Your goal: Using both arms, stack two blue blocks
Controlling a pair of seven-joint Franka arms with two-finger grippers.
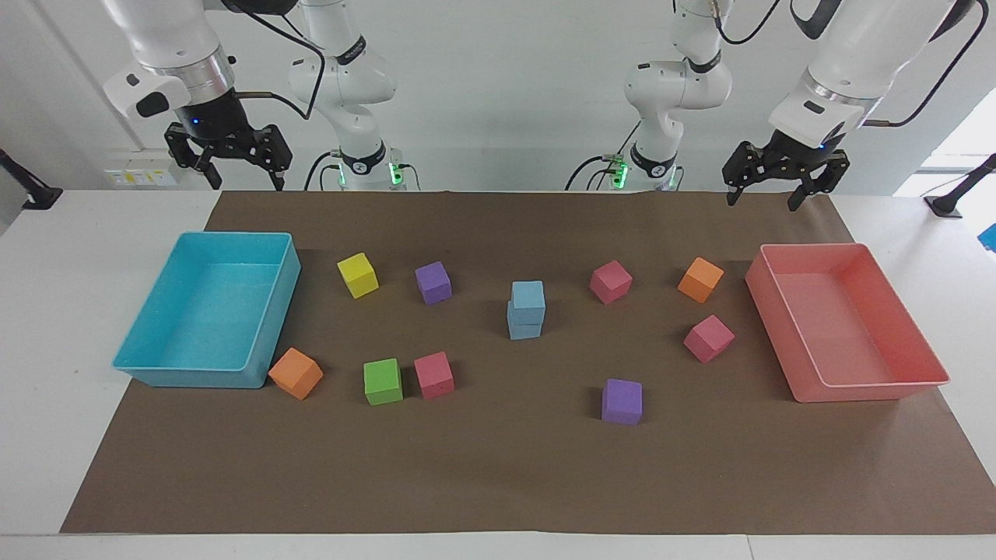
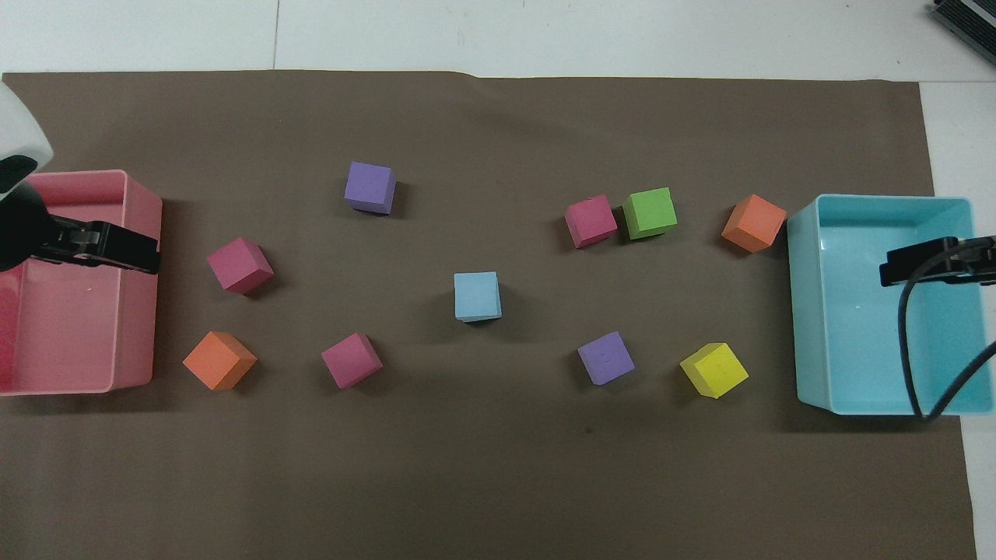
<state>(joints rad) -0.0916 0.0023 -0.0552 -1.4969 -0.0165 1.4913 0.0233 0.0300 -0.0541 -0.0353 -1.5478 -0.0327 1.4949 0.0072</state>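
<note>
At the centre of the tabletop [image 1: 498, 482], the upper blue block [image 1: 528, 295] sits on the lower blue block [image 1: 524, 327], a little shifted toward the robots. No gripper touches them. Taking this stack as the clock centre, with twelve o'clock toward the robots, a purple cube [image 1: 433, 282] lies at ten o'clock, a pink cube [image 1: 610, 281] at two o'clock, and another purple cube [image 1: 622, 401] at four o'clock. The turquoise tray [image 1: 156, 365] lies at nine o'clock and the pink tray [image 1: 879, 389] at three o'clock, both well apart from the stack. The right gripper [image 1: 243, 183] hangs high at about ten o'clock, jaws spread and holding nothing. The left gripper [image 1: 762, 201] hangs high at about two o'clock, jaws spread also.
</note>
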